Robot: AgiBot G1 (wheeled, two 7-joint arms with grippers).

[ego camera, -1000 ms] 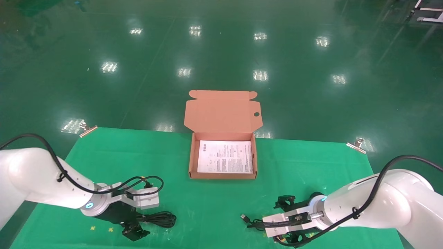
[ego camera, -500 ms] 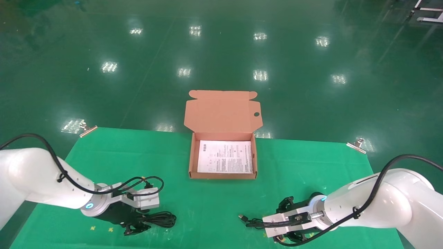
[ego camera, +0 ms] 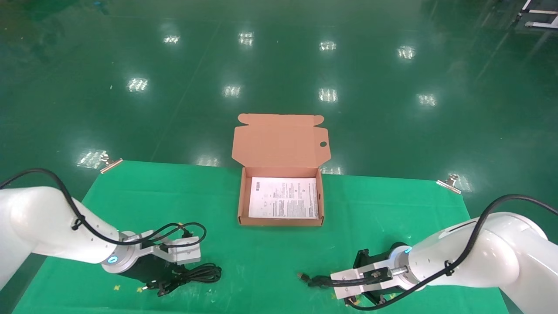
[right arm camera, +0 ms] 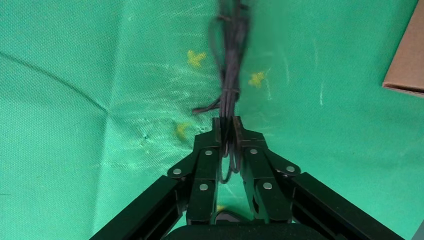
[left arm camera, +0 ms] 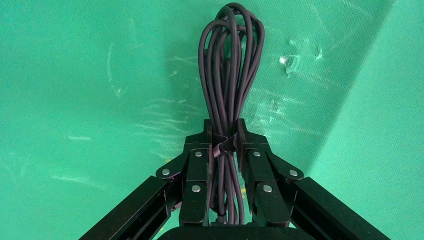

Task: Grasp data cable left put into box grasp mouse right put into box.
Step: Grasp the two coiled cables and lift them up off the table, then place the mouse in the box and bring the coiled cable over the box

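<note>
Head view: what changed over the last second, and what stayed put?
The left gripper closed its fingers on the data cable; the right gripper closed on the mouse's cord, whose USB plug slid slightly leftward. The box with its white sheet and the green cloth stayed unchanged.

There is 1 box (ego camera: 281, 220), open, with 1 white printed sheet (ego camera: 283, 198) inside it and 1 round hole (ego camera: 323, 144) in its flap. Nearer than the box lie 1 data cable (ego camera: 194, 274) to its left and 1 mouse cord (ego camera: 324, 281) to its right. There are 2 grippers: the left gripper (left arm camera: 223, 141) and the right gripper (right arm camera: 227, 131). Beyond the box's sides, 2 metal clips (ego camera: 110, 163) sit at the green mat's (ego camera: 270, 261) far corners.
</note>
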